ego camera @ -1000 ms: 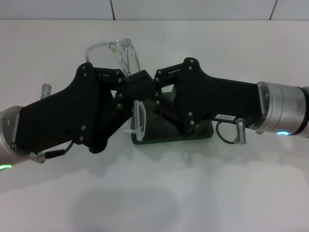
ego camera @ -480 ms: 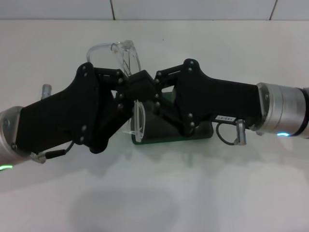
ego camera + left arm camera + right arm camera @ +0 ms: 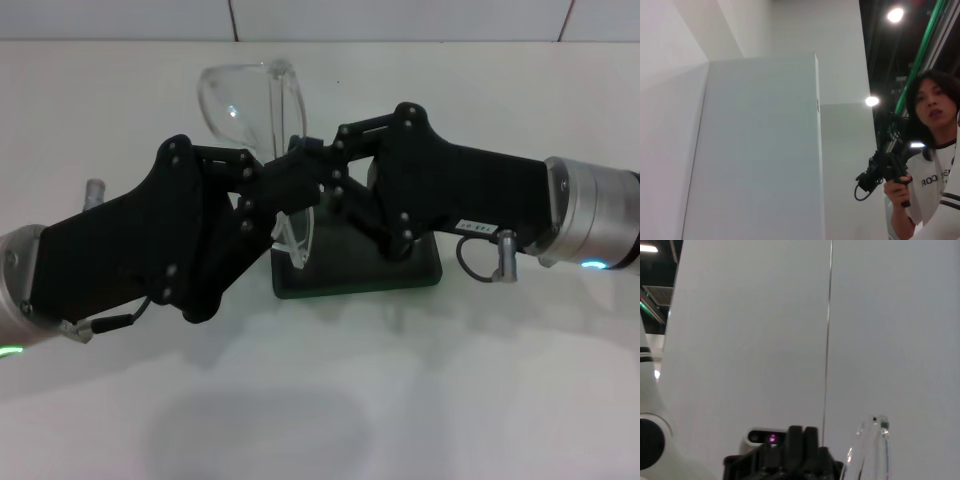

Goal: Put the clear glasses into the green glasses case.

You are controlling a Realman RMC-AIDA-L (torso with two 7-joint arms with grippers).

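The clear glasses (image 3: 248, 104) hang above the table between my two grippers, one lens turned up toward the far wall and the other lens (image 3: 297, 236) hanging below the fingers. My left gripper (image 3: 292, 186) reaches in from the left and looks shut on the frame. My right gripper (image 3: 314, 163) comes from the right, meets it at the same spot and also looks shut on the frame. The green glasses case (image 3: 352, 279) lies on the table under the right gripper, mostly covered by it. A clear glasses arm (image 3: 874, 447) shows in the right wrist view.
The white table (image 3: 420, 400) runs around the case, with a white tiled wall (image 3: 400, 18) behind it. In the left wrist view a person (image 3: 927, 165) holding a black device stands beside a white partition.
The glasses have turned so one lens now faces up and sits higher. My right gripper has shifted a little forward and right. The left arm has hardly moved.
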